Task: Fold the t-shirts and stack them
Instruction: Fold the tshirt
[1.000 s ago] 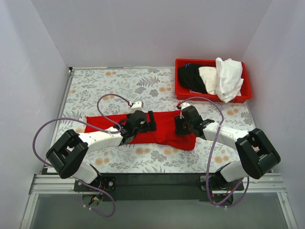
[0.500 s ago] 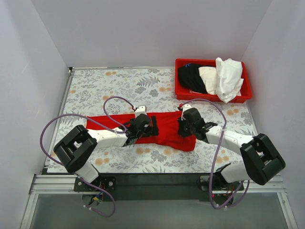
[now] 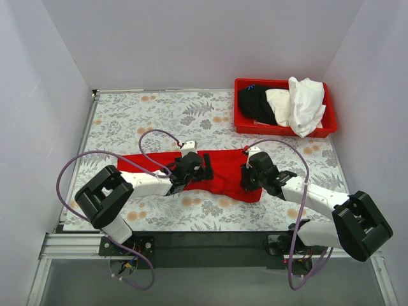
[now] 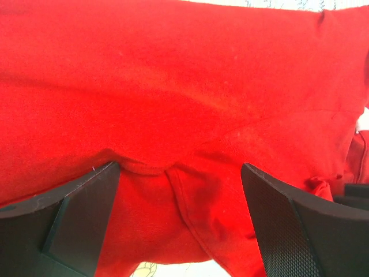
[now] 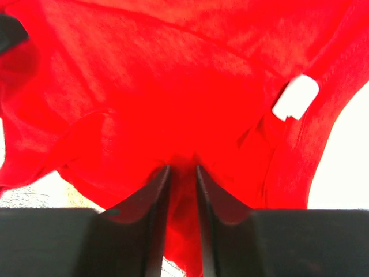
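The red t-shirt (image 3: pixel 220 171) lies folded in a long band across the middle of the table. My left gripper (image 3: pixel 203 167) is open, its jaws wide apart over a hem fold of the red t-shirt (image 4: pixel 184 115). My right gripper (image 3: pixel 246 177) is shut on a pinch of the red t-shirt (image 5: pixel 173 115) near its right end; the white neck label (image 5: pixel 295 97) shows just right of the jaws. White (image 3: pixel 306 102), cream (image 3: pixel 278 102) and black (image 3: pixel 255 103) t-shirts lie piled in the bin.
A rigid red plastic bin (image 3: pixel 284 131) stands at the back right of the floral-patterned table (image 3: pixel 146 111). Purple cables loop over both arms. White walls close in the table on three sides.
Both grippers have shifted toward the near edge and slightly right. The right end of the red t-shirt has stayed about where it was.
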{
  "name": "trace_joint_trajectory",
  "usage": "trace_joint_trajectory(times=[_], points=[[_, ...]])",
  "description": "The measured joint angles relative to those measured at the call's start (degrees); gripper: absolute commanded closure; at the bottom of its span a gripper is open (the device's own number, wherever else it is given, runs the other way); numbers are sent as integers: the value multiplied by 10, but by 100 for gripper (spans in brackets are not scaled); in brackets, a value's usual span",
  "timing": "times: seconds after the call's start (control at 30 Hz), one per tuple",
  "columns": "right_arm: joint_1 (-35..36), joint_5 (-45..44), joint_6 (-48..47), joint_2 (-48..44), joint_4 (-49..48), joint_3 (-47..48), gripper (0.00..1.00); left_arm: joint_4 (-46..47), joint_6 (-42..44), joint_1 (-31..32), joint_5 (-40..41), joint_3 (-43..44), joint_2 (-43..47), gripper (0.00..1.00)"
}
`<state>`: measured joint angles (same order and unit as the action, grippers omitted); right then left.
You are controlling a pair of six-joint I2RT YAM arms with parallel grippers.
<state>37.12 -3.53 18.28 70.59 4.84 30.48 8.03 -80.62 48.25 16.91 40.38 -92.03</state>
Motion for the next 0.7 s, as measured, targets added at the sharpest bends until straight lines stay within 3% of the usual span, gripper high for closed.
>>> trace_joint_trajectory(times=[0.1, 0.43, 0.6, 0.7], points=[[1, -6, 1, -6, 13, -4, 76, 10, 0, 0, 2, 3, -8, 20], [4, -18, 1, -44, 15, -5, 94, 28, 0, 3, 9, 9, -21, 20], [4, -21, 0, -43, 14, -14, 95, 28, -1, 4, 10, 8, -21, 20], [5, -21, 0, -39, 10, -14, 87, 30, -3, 4, 10, 5, -19, 20]])
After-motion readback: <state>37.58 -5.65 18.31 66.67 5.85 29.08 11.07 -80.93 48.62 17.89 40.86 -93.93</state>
